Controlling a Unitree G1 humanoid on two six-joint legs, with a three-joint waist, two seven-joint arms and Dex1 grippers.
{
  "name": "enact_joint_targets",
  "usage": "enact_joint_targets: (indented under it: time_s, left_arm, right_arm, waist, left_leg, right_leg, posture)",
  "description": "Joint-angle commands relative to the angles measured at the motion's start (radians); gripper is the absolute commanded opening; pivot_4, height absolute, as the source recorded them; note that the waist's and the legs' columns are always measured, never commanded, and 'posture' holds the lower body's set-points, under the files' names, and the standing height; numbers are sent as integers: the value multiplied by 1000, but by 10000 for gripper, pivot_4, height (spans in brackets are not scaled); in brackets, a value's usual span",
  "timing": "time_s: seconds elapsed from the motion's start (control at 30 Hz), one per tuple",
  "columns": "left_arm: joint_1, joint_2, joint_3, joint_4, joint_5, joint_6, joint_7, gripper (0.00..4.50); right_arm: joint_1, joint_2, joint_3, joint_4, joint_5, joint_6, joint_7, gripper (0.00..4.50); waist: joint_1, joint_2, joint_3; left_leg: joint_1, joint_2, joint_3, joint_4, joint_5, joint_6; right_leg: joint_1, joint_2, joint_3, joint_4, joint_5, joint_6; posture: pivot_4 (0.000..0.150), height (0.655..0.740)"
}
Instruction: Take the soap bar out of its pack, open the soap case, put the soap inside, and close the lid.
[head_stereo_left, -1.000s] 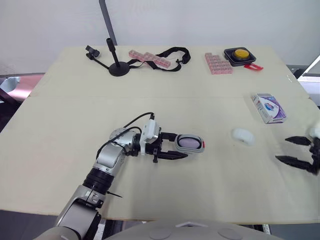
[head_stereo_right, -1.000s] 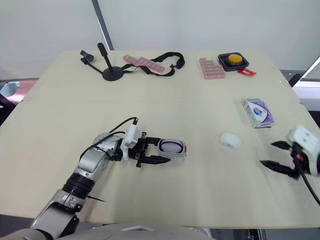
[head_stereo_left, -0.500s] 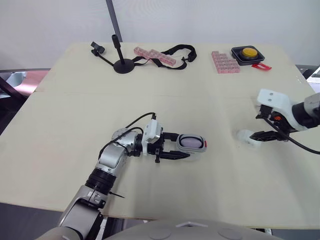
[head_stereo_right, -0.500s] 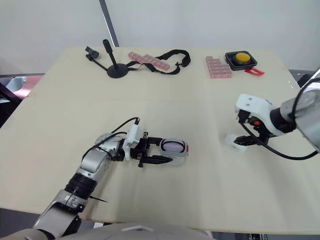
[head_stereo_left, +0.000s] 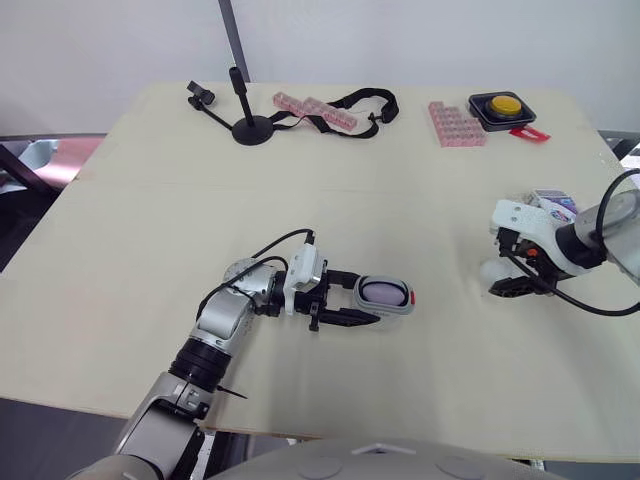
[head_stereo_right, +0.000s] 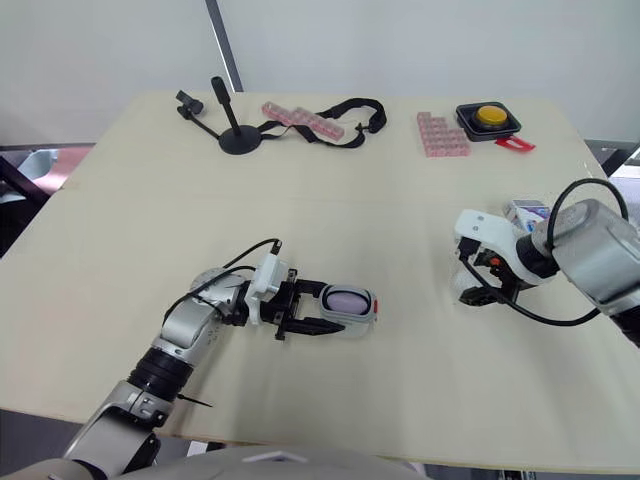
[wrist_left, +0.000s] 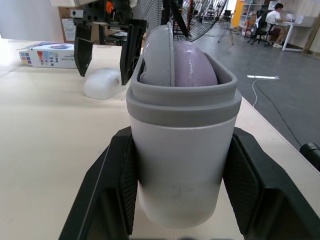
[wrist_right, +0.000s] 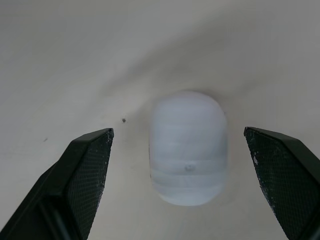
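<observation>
- Soap case (wrist_left: 180, 165): clamped between the two fingers of the left gripper (head_stereo_left: 365, 298), near the middle of the table (head_stereo_left: 150, 250), with its open mouth facing up.
- Contents: the purple soap bar (wrist_left: 192, 62) sits inside the case. A translucent panel stands against it; its identity cannot be determined.
- Right gripper (wrist_right: 177, 132): fingers spread wide, one on each side of a white rounded piece (wrist_right: 187, 150) lying on the table, with no contact.
- Soap pack (head_stereo_left: 555, 202): just beyond the right gripper, partly hidden by that arm.

Silver arms (head_stereo_left: 225, 318); white wrists (head_stereo_left: 303, 268); black cables (head_stereo_left: 268, 243); textured black fingers (wrist_right: 85, 170)
</observation>
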Motion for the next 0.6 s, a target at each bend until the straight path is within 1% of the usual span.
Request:
enact_joint_targets:
  time_s: [0.03, 0.43, 0.47, 0.5, 0.57, 0.6]
  left_arm:
    - [-4, 4, 2, -36, -9, -14, -2, 18613]
    - [-4, 7, 2, -34, -8, -16, 1, 18613]
    - [-4, 7, 2, -34, -7, -17, 1, 18613]
    - [-5, 7, 2, -33, -7, -17, 1, 18613]
    - [-5, 8, 2, -33, -6, -17, 2, 18613]
    - [-5, 8, 2, -32, -6, -17, 3, 18613]
  right_arm:
    - [3, -5, -12, 17, -30, -19, -4, 44612]
    - [13, 10, -15, 57, -54, -41, -1, 44612]
    - [12, 11, -15, 58, -55, -41, -1, 42135]
    - [12, 12, -15, 59, -55, -41, -1, 38567]
    - [13, 12, -14, 59, -56, -40, -1, 33997]
    - [14, 12, -13, 59, -57, -40, -1, 30230]
  waist:
    - [1, 0, 0]
    - [3, 0, 0]
    - [3, 0, 0]
    - [3, 0, 0]
    - [4, 0, 0]
    - [4, 0, 0]
  left_leg:
    - [0, 0, 0, 0, 0, 0]
    - [0, 0, 0, 0, 0, 0]
    - [0, 0, 0, 0, 0, 0]
    - [0, 0, 0, 0, 0, 0]
    - [0, 0, 0, 0, 0, 0]
    - [0, 0, 0, 0, 0, 0]
  right_leg:
    - [0, 0, 0, 0, 0, 0]
    - [0, 0, 0, 0, 0, 0]
    - [0, 0, 0, 0, 0, 0]
    - [0, 0, 0, 0, 0, 0]
    - [0, 0, 0, 0, 0, 0]
    - [0, 0, 0, 0, 0, 0]
  posture:
    - [1500, 7160]
    - [1500, 7160]
    - [1500, 7160]
    - [1500, 7160]
    - [1500, 7160]
    - [1500, 7160]
